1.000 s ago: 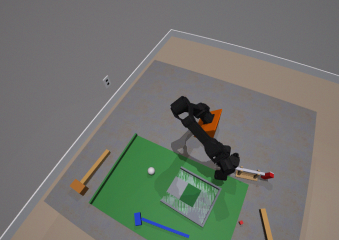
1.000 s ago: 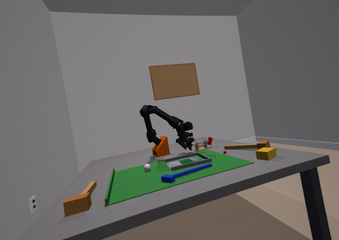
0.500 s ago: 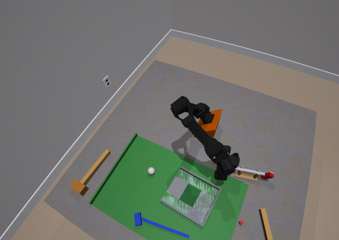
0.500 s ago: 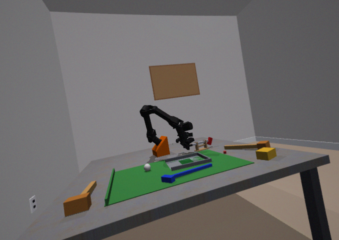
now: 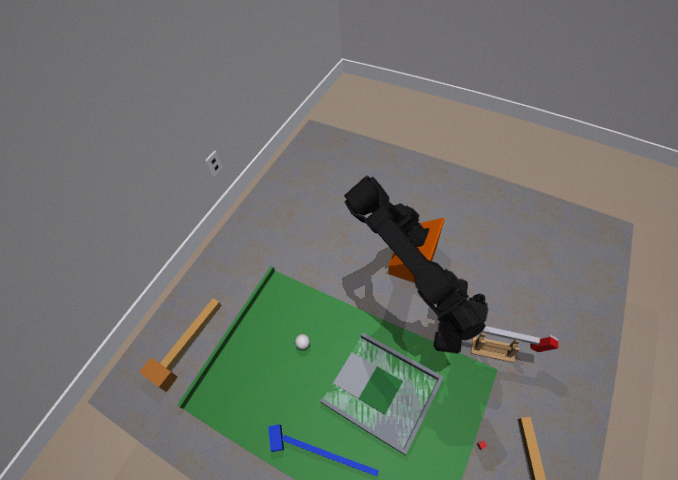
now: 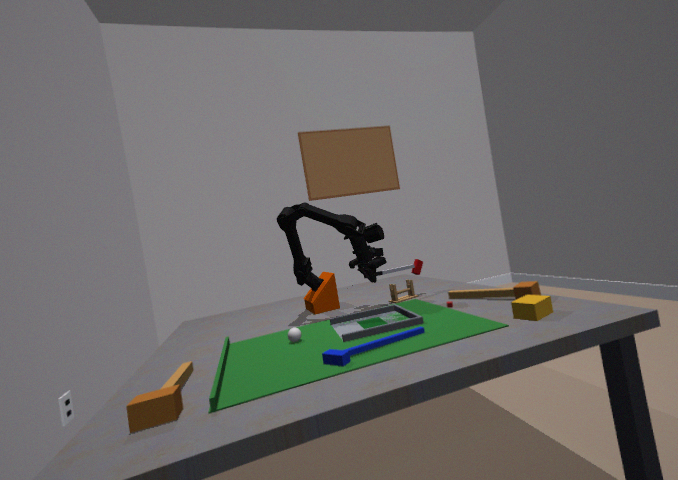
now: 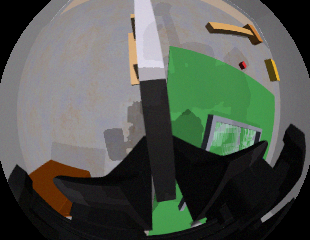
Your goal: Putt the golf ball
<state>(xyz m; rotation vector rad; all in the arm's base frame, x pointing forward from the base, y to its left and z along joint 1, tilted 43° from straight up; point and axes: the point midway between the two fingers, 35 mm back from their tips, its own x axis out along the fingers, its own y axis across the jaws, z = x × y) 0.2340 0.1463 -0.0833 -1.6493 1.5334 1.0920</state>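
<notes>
The red putter has a red head, a pale shaft [image 5: 512,334] [image 6: 397,269] [image 7: 150,45] and a dark grip. My gripper [image 6: 374,275] [image 7: 155,139] is shut on the dark grip. The putter is raised above its wooden stand [image 5: 494,348] [image 6: 402,293], head pointing away from the arm. The white golf ball [image 5: 302,341] [image 6: 294,334] rests on the green mat [image 5: 255,350] [image 6: 260,367] [image 7: 210,75]. To its right in the top view is the grey ramp [image 5: 353,374] [image 6: 349,328], leading to a darker green square [image 5: 380,390] [image 6: 372,322] inside a grey-walled frame [image 5: 423,416] [image 6: 382,332].
A blue putter [image 5: 328,454] [image 6: 383,341] lies on the mat near its front edge. Wooden mallets [image 5: 190,333] [image 6: 481,293] lie beyond both ends of the mat. A small red cube [image 5: 482,444] [image 6: 449,304] [image 7: 242,65] and a yellow block [image 6: 532,307] [image 7: 272,70] are on the table.
</notes>
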